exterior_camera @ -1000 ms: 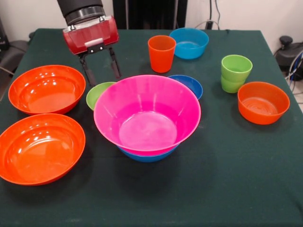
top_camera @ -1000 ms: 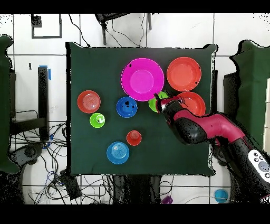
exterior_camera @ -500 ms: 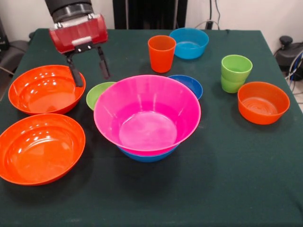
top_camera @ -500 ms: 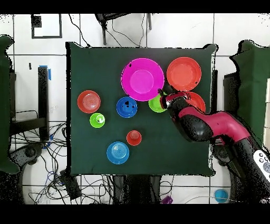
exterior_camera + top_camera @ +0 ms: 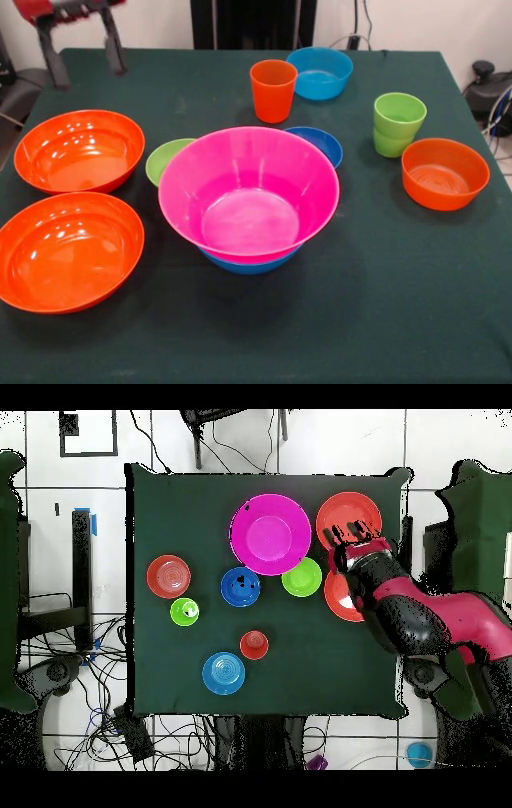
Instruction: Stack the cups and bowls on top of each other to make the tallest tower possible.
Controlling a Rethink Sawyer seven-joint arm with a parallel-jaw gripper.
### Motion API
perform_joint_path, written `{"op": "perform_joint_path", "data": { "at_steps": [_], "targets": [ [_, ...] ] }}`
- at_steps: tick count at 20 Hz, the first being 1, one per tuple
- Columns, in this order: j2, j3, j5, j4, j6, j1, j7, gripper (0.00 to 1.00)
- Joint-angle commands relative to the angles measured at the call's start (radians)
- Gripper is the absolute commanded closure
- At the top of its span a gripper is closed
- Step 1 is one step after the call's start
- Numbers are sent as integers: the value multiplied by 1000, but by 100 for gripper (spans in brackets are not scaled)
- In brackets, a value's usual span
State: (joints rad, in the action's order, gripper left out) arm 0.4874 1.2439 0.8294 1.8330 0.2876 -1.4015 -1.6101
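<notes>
The tower is a large pink bowl (image 5: 248, 192) (image 5: 270, 534) nested in a large blue bowl (image 5: 248, 262) at the table's middle. Two large orange bowls (image 5: 78, 150) (image 5: 68, 250) lie to its left. A small lime green bowl (image 5: 168, 158) (image 5: 301, 577) and a dark blue bowl (image 5: 320, 142) sit just behind the tower. At the back stand an orange cup (image 5: 273, 90) and a light blue bowl (image 5: 320, 72). Two lime green cups (image 5: 398, 124) are nested at the right beside a small orange bowl (image 5: 445, 173). My gripper (image 5: 88, 74) (image 5: 350, 536) hangs high over the orange bowls, open and empty.
The dark green table (image 5: 384, 304) ends close behind the light blue bowl. In the overhead view the arm (image 5: 420, 619) covers part of one orange bowl (image 5: 338, 596) and reaches past the table's right edge.
My gripper has risen and swung left in the front view, away from the lime green bowl and up over the orange bowls. It stays open and empty. No bowl or cup has moved.
</notes>
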Motion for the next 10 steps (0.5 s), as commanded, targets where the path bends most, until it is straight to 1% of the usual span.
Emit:
{"op": "perform_joint_path", "data": {
  "at_steps": [1,2,7,10],
  "targets": [
    [16,119,-51,15,126,-5,232,0],
    [19,125,-62,12,137,-7,232,0],
    [-52,98,-52,-14,186,-8,324,0],
    [-71,94,-43,-31,197,-8,354,0]
  ]
}}
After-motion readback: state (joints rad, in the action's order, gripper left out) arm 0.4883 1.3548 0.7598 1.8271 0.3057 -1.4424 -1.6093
